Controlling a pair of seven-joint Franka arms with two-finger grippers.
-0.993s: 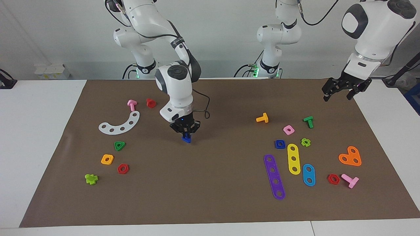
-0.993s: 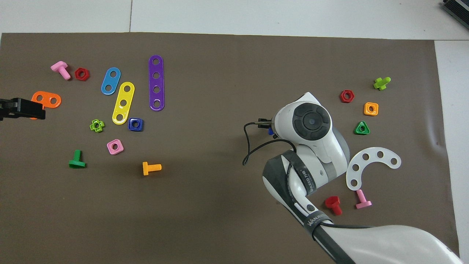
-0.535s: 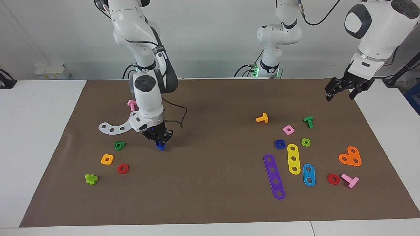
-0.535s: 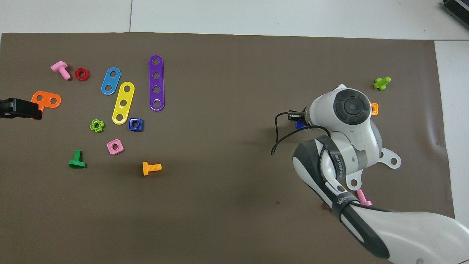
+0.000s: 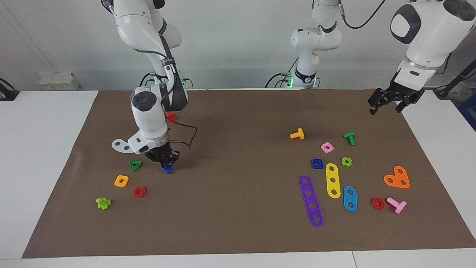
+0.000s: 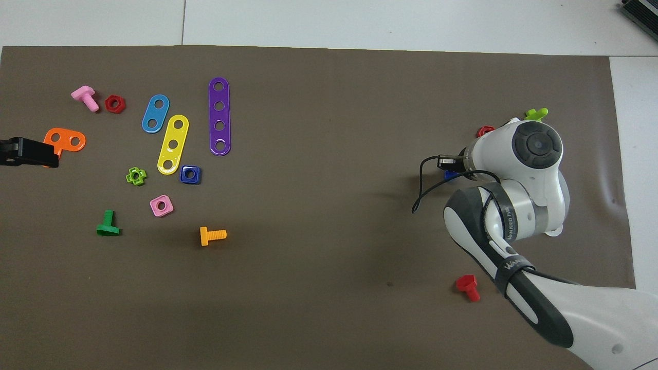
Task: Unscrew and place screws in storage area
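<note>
My right gripper (image 5: 164, 160) is shut on the dark-blue bolt (image 5: 167, 168), with the bolt's head pointing down, low over the brown mat. It hangs beside the green triangular nut (image 5: 135, 165), in the stretch of mat with the white curved strip (image 5: 119, 144), orange square nut (image 5: 121, 181) and red hexagonal nut (image 5: 139, 191). In the overhead view the right arm's wrist covers the gripper; only a bit of the blue bolt (image 6: 451, 174) shows. My left gripper (image 5: 386, 104) is open and empty, raised over the mat's corner at the left arm's end, waiting.
A lime cross piece (image 5: 103, 203) and a red bolt (image 5: 171, 116) lie near the storage stretch. At the left arm's end lie purple (image 5: 311, 201), yellow (image 5: 333, 180) and blue strips (image 5: 350, 198), a blue square nut (image 5: 317, 163), an orange bolt (image 5: 297, 134) and other small parts.
My right gripper has carried the blue bolt from over the mat's middle toward the right arm's end, to beside the green triangular nut, and lower. The left gripper has barely moved.
</note>
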